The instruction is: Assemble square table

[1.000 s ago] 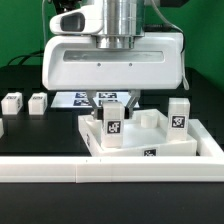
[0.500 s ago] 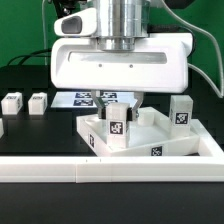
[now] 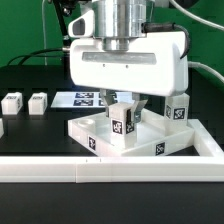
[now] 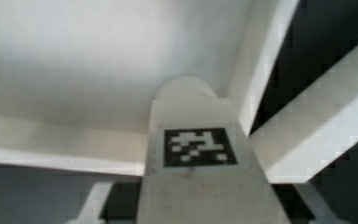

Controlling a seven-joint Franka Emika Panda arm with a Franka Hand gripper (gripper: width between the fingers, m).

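Observation:
The white square tabletop (image 3: 92, 140) lies upside down on the black table, with its raised rim up. My gripper (image 3: 123, 108) is shut on a short white tagged leg (image 3: 122, 126) and holds it upright at the tabletop's near corner socket. In the wrist view the leg (image 4: 197, 150) runs between my fingers (image 4: 105, 200) toward the tabletop's inside (image 4: 69, 90). A second leg (image 3: 178, 110) stands upright at the far corner on the exterior view's right. Two more legs (image 3: 12, 102) (image 3: 38, 102) lie loose at the exterior view's left.
The long white L-shaped border wall (image 3: 110, 172) runs along the front and touches the tabletop at the right. The marker board (image 3: 82, 98) lies flat behind the tabletop. Another white piece (image 3: 1, 127) shows at the left edge.
My gripper has turned about its vertical axis and shifted slightly to the exterior view's right with the leg in it. The tabletop has swung a little with it.

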